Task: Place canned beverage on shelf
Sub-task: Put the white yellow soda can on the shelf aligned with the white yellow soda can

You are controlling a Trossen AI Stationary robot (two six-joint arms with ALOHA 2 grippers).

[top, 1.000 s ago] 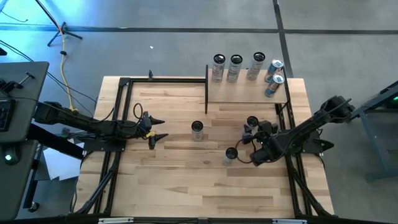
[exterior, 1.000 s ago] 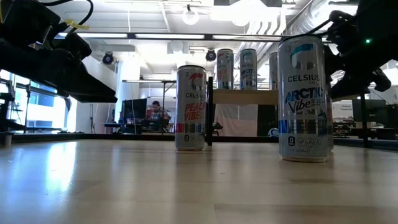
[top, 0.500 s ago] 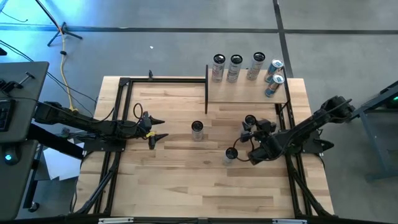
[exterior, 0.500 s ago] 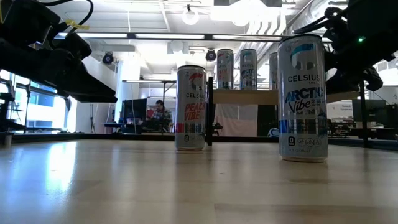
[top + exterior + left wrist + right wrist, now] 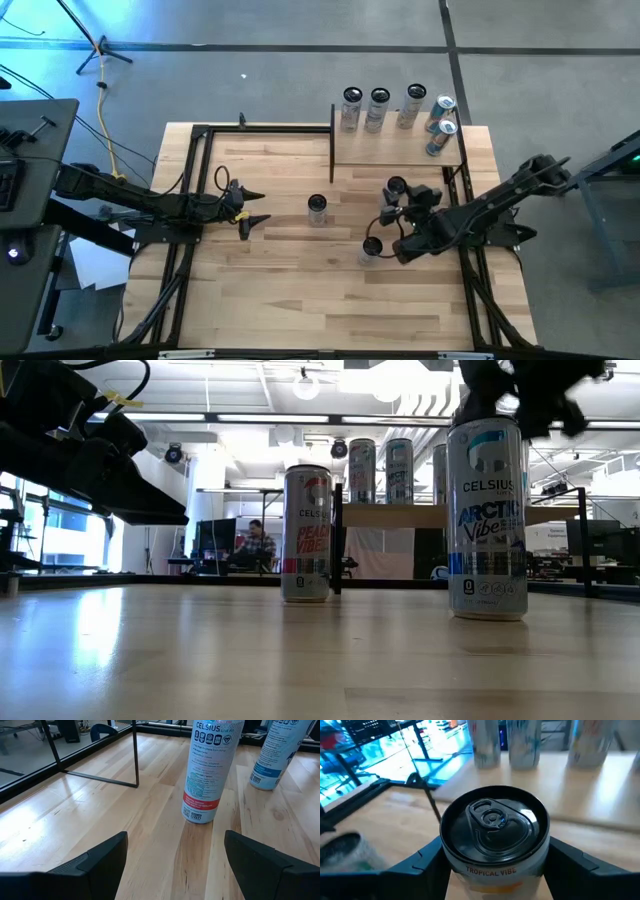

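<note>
Shelf at 1 o'clock: five cans up | right claw clamped on Tropical Vibe can, lifted at 3 o'clock, not yet shelved | two cans left on table | left claw apart, idle at 9 o'clock

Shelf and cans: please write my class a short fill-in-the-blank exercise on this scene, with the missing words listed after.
1. Counting the shelved cans on the shelf gives ___.
2. The right hand grips a held can labelled ___ Vibe.
3. The left hand is ___ and holds nothing.
4. Loose cans standing on the tabletop number ___.
Missing words: five; Tropical; open; two.
</note>
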